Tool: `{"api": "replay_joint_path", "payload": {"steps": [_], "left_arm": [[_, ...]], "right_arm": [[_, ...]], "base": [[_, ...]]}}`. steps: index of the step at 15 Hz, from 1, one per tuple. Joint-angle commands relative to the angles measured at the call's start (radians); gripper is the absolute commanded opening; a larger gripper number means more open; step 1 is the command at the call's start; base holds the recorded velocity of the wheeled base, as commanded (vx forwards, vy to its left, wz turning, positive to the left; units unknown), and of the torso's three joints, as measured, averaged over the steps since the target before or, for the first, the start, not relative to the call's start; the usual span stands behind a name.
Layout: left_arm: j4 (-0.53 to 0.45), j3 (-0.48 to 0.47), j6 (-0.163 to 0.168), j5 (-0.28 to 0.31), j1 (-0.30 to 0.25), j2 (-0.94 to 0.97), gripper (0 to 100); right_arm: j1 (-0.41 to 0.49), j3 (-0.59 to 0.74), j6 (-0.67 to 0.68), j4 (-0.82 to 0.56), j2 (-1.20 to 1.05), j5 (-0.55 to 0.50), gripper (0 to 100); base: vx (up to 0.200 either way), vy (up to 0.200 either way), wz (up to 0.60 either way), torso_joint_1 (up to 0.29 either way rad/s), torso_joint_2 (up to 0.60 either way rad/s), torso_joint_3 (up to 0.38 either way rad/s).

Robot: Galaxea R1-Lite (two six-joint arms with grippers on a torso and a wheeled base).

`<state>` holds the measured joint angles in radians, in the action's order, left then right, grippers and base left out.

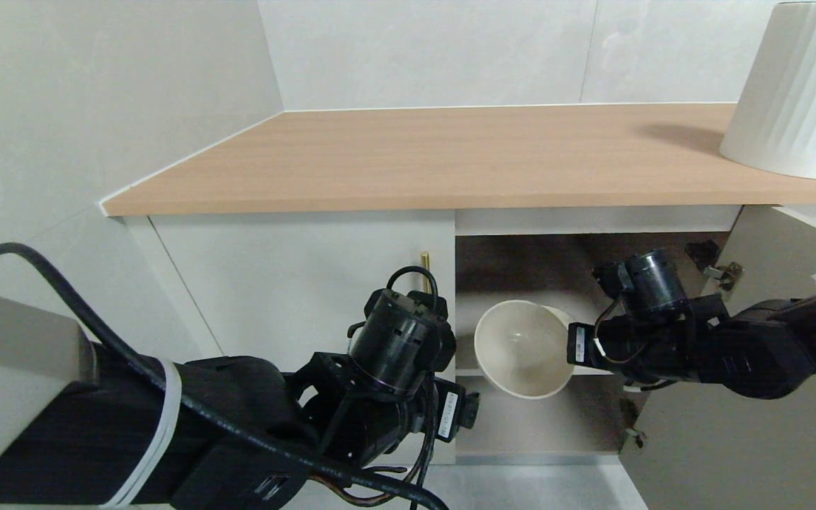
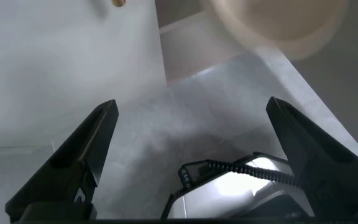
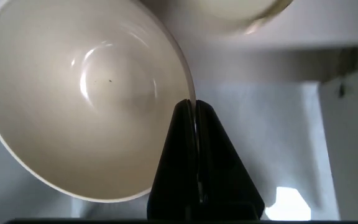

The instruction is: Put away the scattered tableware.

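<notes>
The right gripper (image 3: 194, 111) is clamped on the rim of a cream bowl (image 1: 520, 347), holding it tilted at the open cabinet (image 1: 542, 265). Beside it, the left gripper (image 2: 191, 109) hangs spread wide and empty.

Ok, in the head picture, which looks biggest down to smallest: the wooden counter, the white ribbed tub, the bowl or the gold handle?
1. wooden counter
2. white ribbed tub, even though the picture edge cuts it off
3. bowl
4. gold handle, tiny
</notes>
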<state>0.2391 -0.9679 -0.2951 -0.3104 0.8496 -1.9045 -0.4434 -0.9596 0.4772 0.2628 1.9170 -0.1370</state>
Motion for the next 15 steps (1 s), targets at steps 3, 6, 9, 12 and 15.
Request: {"api": "replay_joint_path", "payload": {"steps": [3, 6, 9, 12, 15], "left_arm": [[0.002, 0.000, 0.001, -0.001, -0.007, 0.001, 100], [0.002, 0.000, 0.001, -0.001, -0.009, 0.004, 100], [0.002, 0.000, 0.001, -0.001, -0.009, 0.005, 100], [0.002, 0.000, 0.001, -0.001, -0.009, 0.005, 100], [0.002, 0.000, 0.001, -0.001, -0.014, 0.005, 100]], "right_arm": [[0.095, -0.015, 0.035, 0.159, 0.128, -0.079, 0], [0.127, -0.065, 0.063, 0.184, 0.192, -0.102, 0], [0.155, -0.108, 0.075, 0.184, 0.234, -0.102, 0], [0.173, -0.140, 0.075, 0.184, 0.261, -0.102, 0], [0.190, -0.177, 0.087, 0.193, 0.307, -0.110, 0]], "base": [[0.000, 0.000, 0.00, 0.000, 0.00, 0.000], [0.000, 0.000, 0.00, 0.000, 0.00, 0.000], [0.000, 0.000, 0.00, 0.000, 0.00, 0.000], [0.000, 0.000, 0.00, 0.000, 0.00, 0.000], [0.000, 0.000, 0.00, 0.000, 0.00, 0.000]]}}
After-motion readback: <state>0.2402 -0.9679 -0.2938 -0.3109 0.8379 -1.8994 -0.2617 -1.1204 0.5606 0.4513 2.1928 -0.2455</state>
